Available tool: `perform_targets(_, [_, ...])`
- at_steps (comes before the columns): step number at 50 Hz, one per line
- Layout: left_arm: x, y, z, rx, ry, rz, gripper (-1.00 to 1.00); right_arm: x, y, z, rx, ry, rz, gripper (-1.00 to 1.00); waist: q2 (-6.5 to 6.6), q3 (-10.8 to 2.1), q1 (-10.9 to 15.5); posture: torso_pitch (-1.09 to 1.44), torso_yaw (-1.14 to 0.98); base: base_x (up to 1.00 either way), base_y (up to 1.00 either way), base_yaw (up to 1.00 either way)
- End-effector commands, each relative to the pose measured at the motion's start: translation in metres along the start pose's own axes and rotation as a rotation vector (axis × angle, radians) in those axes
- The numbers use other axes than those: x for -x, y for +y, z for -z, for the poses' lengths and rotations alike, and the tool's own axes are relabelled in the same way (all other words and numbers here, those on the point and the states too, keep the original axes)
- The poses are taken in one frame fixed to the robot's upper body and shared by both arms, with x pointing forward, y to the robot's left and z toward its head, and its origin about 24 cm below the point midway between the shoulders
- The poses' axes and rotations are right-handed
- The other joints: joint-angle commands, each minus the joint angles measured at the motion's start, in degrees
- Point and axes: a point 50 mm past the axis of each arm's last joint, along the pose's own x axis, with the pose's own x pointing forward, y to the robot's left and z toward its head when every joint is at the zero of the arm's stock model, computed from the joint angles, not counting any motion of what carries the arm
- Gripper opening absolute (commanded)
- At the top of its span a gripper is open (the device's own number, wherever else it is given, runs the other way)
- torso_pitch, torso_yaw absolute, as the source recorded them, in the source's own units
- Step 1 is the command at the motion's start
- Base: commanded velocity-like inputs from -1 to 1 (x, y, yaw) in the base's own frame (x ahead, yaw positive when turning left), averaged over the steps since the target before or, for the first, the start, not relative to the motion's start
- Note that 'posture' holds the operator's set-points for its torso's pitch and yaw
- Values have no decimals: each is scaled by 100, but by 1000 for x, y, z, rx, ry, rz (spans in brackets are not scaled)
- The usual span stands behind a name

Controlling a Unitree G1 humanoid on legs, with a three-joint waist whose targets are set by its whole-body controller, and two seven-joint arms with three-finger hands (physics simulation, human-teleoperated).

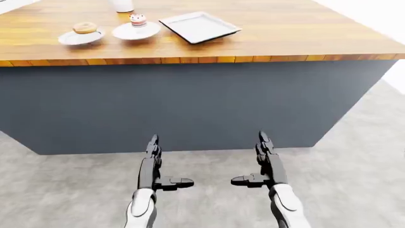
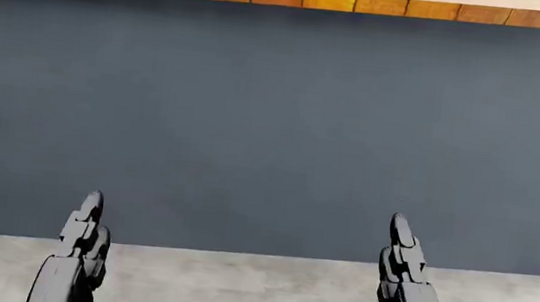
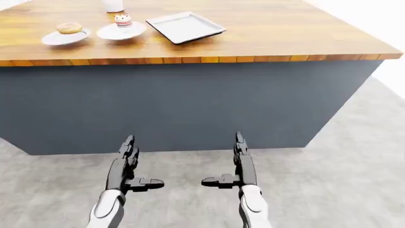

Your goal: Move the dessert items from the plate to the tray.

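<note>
I am standing off from the counter with both arms hanging low; my left robot hand (image 1: pixel 154 159) and my right robot hand (image 1: pixel 264 159) are both spread, fingers straight, thumbs sticking inward, holding nothing. On the wooden tabletop (image 1: pixel 285 33), toward the top left of the left-eye view, a donut (image 1: pixel 85 27) is sitting on one white plate (image 1: pixel 68 39) and a small frosted cupcake (image 1: pixel 138 20) on a second white plate (image 1: pixel 148 32) just beside it; the grey tray (image 1: pixel 199 26) is lying just right of that. The desserts are lying up and leftward from my hands, well apart from them, so I am judging my left robot hand the nearer one for the desserts, once I am closing in on the counter
</note>
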Motion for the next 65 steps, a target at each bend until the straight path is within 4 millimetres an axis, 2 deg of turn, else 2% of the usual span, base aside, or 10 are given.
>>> perform_targets(1, [-7,9,-66,-16,-206,-42,100,-2,-9,-56,78,-224,30,100,-45,-5,-12,0,0,0,0,0])
perform_targets(3, [-8,14,-86,-37,-222,-42,100,-1,-10,-76,103,-258,21,100,-2,-397,19,0,0,0,0,0])
perform_targets(17, [-25,20,-200,-87,-413,-33,100,-13,-20,-186,170,-458,45,100,24,-631,43,0,0,0,1,0])
perform_targets(22, [-30,25,-225,-108,-460,-36,100,-12,-19,-206,171,-509,28,100,-163,-326,-54,0,0,47,41,0])
perform_targets(28, [-36,28,-250,-120,-493,-46,100,-16,-21,-233,183,-556,31,100,178,-278,-237,0,0,54,42,0])
perform_targets(31, [-37,29,-263,-136,-530,-52,100,-17,-17,-251,200,-588,18,100,826,-427,-182,0,0,55,42,0])
perform_targets(44, [-22,40,-279,-132,-587,-107,100,-19,-10,-252,181,-601,-6,100,-284,-379,116,0,0,54,42,0])
perform_targets(54, [-16,41,-286,-145,-609,-116,100,-14,-9,-253,167,-611,-15,100,-3,-278,-107,0,0,55,38,0])
perform_targets(57, [-15,44,-287,-145,-614,-124,100,-12,-7,-257,207,-632,-17,100,725,-394,27,0,0,0,0,0])
perform_targets(65, [-10,48,-286,-145,-619,-137,100,-9,-4,-261,214,-656,-30,100,-109,-233,159,0,0,0,42,0])
